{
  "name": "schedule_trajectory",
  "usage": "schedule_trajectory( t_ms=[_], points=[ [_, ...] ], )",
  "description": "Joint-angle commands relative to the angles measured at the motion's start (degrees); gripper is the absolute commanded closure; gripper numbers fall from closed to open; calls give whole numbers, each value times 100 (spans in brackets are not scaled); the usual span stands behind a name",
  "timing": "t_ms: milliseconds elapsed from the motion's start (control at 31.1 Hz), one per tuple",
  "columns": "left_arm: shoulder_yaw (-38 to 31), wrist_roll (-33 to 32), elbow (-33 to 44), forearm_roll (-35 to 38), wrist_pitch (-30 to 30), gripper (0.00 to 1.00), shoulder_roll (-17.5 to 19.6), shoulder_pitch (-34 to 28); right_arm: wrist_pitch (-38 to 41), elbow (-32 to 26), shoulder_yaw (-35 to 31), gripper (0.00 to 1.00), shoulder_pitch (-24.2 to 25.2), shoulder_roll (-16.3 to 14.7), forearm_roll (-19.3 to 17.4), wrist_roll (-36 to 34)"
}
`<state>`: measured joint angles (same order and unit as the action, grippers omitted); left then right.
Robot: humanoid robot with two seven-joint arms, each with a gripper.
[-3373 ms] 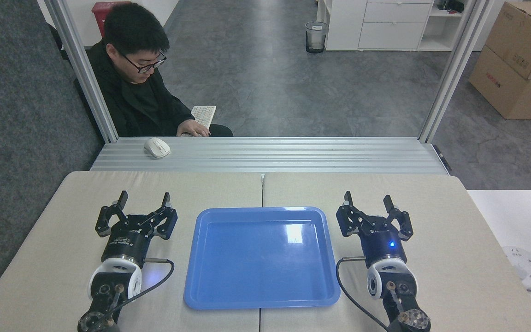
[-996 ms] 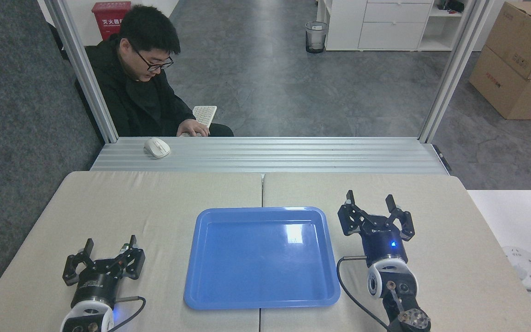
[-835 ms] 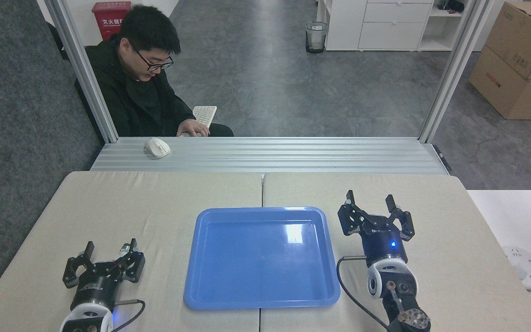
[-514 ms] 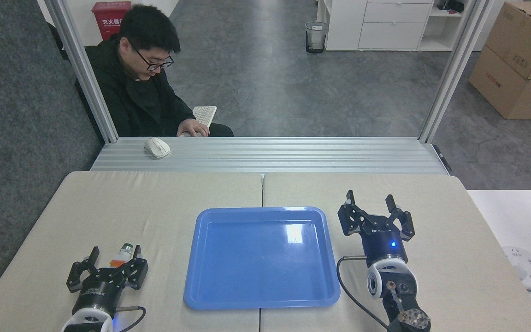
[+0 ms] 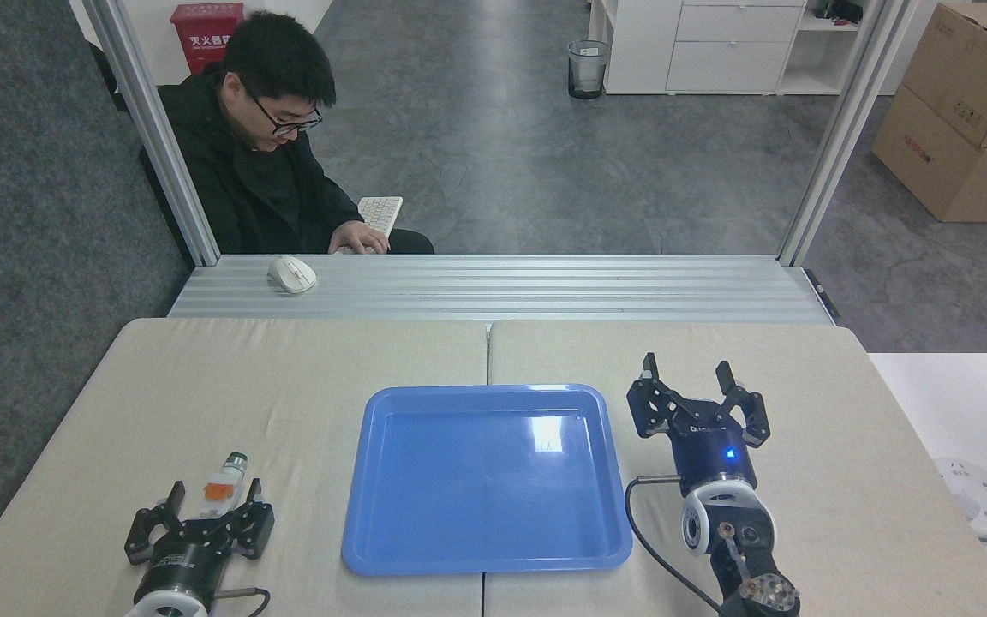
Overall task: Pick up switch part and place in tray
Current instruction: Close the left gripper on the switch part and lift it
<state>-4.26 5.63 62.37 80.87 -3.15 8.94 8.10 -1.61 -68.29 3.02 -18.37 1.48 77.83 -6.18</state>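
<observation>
The switch part (image 5: 224, 486), white with an orange middle and a dark tip, lies on the beige table left of the tray. My left gripper (image 5: 215, 495) stands open just in front of it, its fingertips on either side of the part's near end, whether touching I cannot tell. The glossy blue tray (image 5: 487, 559) lies in the middle of the table with nothing in it. Right of the tray, my right gripper (image 5: 686, 373) is open and holds nothing.
A person sits behind the metal rail (image 5: 502, 287) at the table's far edge, a hand on a white keyboard (image 5: 379, 212). A white mouse (image 5: 291, 274) rests on the rail. A white side surface (image 5: 965, 428) adjoins the table's right edge.
My left gripper has drawn back toward the near-left corner, uncovering the switch part, which now shows beyond its fingertips. The right arm and the tray have not moved.
</observation>
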Motion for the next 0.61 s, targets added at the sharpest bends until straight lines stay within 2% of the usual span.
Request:
schedule_trajectory(
  t_ms=[0,64,129,225,289,386,578],
  points=[
    [13,9,-164,8,-10,8,20,-19,-15,0,-3,0,0,28,4,-6],
    [13,18,-146,8,-19,24,20,-19,-15,0,-3,0,0,28,4,-6],
    [13,96,-146,8,-106,51,29,-19,-15,0,-3,0,0,19,4,-6],
    [13,394,-146,16,-370,78,20,-19,-15,0,-12,0,0,19,4,-6],
    [13,579,-146,16,-405,84,20,-28,-15,0,-12,0,0,19,4,-6],
    [22,764,-137,34,-423,100,20,-19,-15,0,-21,0,0,19,4,-6],
    [48,773,-58,34,-502,100,38,-2,-15,0,-38,0,0,28,-5,-14]
  ],
)
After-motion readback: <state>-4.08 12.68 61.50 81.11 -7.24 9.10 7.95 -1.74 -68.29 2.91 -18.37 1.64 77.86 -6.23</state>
